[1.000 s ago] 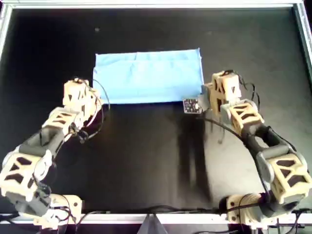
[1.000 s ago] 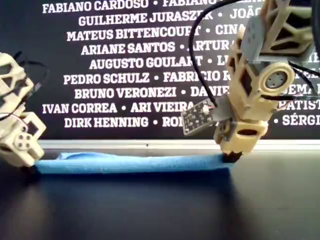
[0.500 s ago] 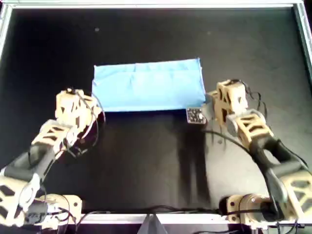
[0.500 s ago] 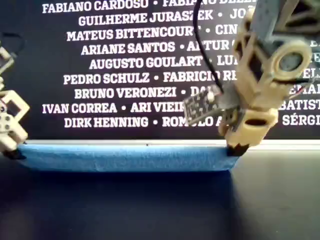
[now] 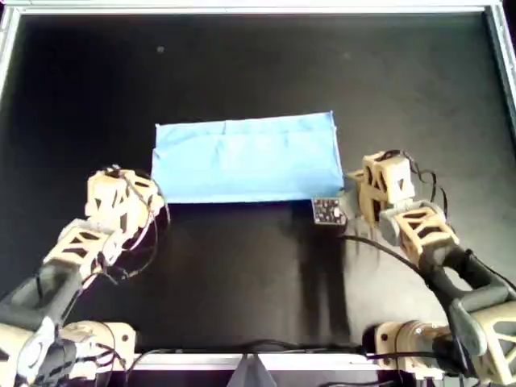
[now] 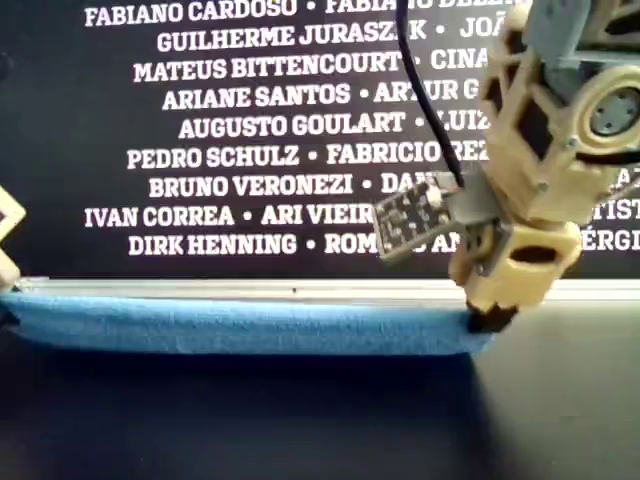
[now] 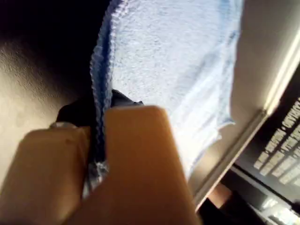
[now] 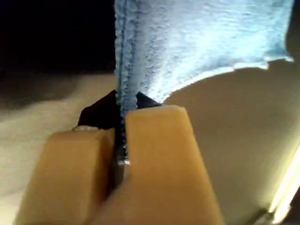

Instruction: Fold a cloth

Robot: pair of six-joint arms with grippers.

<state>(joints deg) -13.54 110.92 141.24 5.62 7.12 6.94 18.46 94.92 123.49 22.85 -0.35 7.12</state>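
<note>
The light-blue cloth (image 5: 246, 157) lies as a wide folded rectangle on the black table, stretched flat between both arms. My left gripper (image 5: 153, 196) is shut on its near corner at the overhead view's left. The left wrist view shows the hem (image 7: 99, 93) pinched between tan fingers (image 7: 140, 154). My right gripper (image 5: 343, 190) is shut on the near corner at the overhead view's right, with the doubled hem (image 8: 123, 70) between its fingers (image 8: 159, 154). In the exterior view the cloth (image 6: 240, 325) runs low across the table to the right gripper (image 6: 490, 320).
A metal rail (image 5: 242, 8) frames the black table (image 5: 242, 274). A small circuit board (image 5: 326, 211) sticks out beside the right gripper. A banner of white names (image 6: 250, 130) stands behind the table. Cables trail from both arms.
Both grippers have drawn back toward the table's near edge, dragging the cloth with them. The cloth now lies lower in the overhead view and flatter.
</note>
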